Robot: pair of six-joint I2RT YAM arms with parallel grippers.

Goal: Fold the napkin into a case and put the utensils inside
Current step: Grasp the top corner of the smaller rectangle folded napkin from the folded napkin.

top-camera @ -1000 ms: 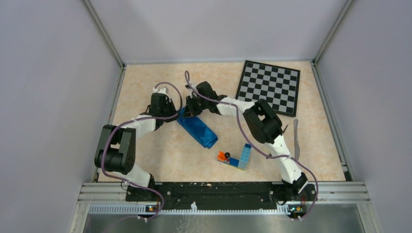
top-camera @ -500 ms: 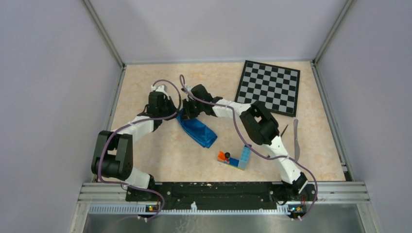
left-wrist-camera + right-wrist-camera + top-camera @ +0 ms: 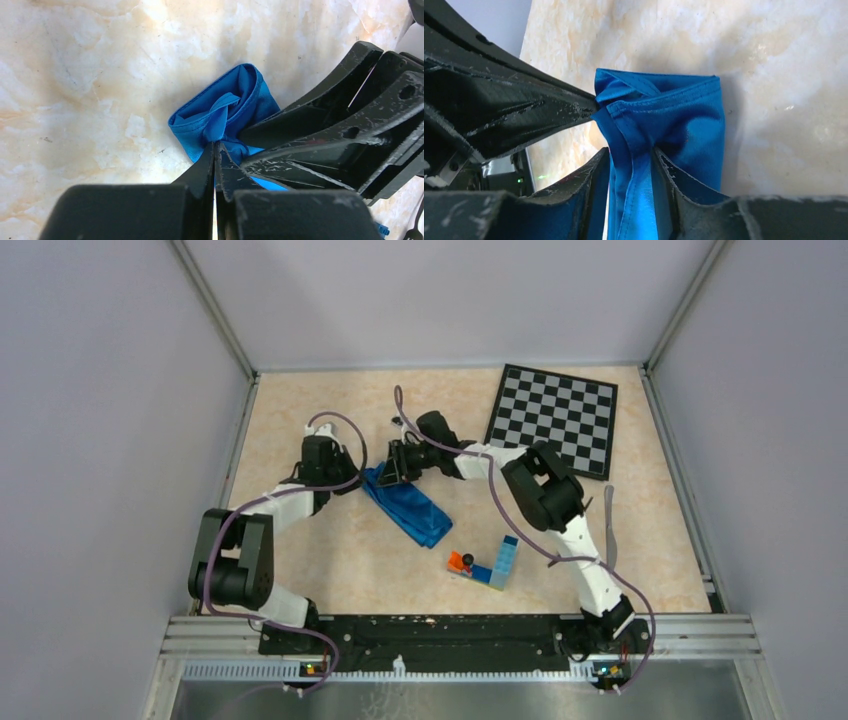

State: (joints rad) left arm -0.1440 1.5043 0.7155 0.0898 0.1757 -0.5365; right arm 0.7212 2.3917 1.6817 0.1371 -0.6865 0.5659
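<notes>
The bright blue napkin (image 3: pixel 410 508) lies folded into a narrow strip running diagonally across the table's middle. At its far left end my left gripper (image 3: pixel 358 478) is shut on a bunched corner of the napkin (image 3: pixel 220 112); its jaws (image 3: pixel 215 146) meet on the cloth. Opposite it, my right gripper (image 3: pixel 392 470) is open, with a fold of the napkin (image 3: pixel 664 125) hanging loose between its parted jaws (image 3: pixel 630 152). The knife (image 3: pixel 609 528) lies at the right side of the table, and the fork (image 3: pixel 586 508) beside it is partly hidden by the right arm.
A chessboard (image 3: pixel 555 418) lies at the back right. A cluster of toy bricks (image 3: pixel 490 566), light blue, orange and yellow, sits near the front, just right of the napkin's near end. Metal rails border the table on all sides.
The right gripper has opened its jaws around the napkin fold and its wrist has swung back to the right. The left gripper stays shut on the corner, shifted slightly.
</notes>
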